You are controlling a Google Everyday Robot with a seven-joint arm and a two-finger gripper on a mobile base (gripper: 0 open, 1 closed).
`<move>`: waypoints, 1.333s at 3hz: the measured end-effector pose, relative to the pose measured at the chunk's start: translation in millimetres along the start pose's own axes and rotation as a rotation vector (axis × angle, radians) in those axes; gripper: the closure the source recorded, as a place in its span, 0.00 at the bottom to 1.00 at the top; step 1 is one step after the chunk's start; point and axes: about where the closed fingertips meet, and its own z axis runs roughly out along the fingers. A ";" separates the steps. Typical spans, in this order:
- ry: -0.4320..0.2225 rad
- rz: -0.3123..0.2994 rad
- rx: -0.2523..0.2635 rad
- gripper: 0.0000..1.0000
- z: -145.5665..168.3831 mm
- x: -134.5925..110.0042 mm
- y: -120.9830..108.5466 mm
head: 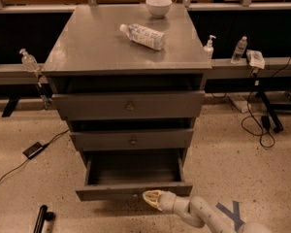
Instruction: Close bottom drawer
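Observation:
The bottom drawer point(133, 173) of the grey cabinet point(126, 47) is pulled well out, and its inside looks empty. Its flat front panel point(106, 192) faces the floor edge of the view. My gripper point(150, 198) comes in from the lower right on a white arm and its pale tip sits against the front panel, just right of the centre where the small knob is. The middle drawer point(132, 140) and the top drawer point(128, 105) are partly open.
A plastic bottle point(142, 36) lies on the cabinet top with a white bowl point(158, 6) behind it. Cables point(24, 161) and a black box point(33, 149) lie on the floor at left, more cables point(259, 130) at right. Blue tape point(230, 214) marks the floor.

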 end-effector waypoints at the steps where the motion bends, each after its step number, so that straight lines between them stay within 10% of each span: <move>1: 0.040 -0.020 -0.002 1.00 -6.2 10.0 10.0; 4: -0.011 -0.014 0.032 1.00 23.2 20.2 -29.4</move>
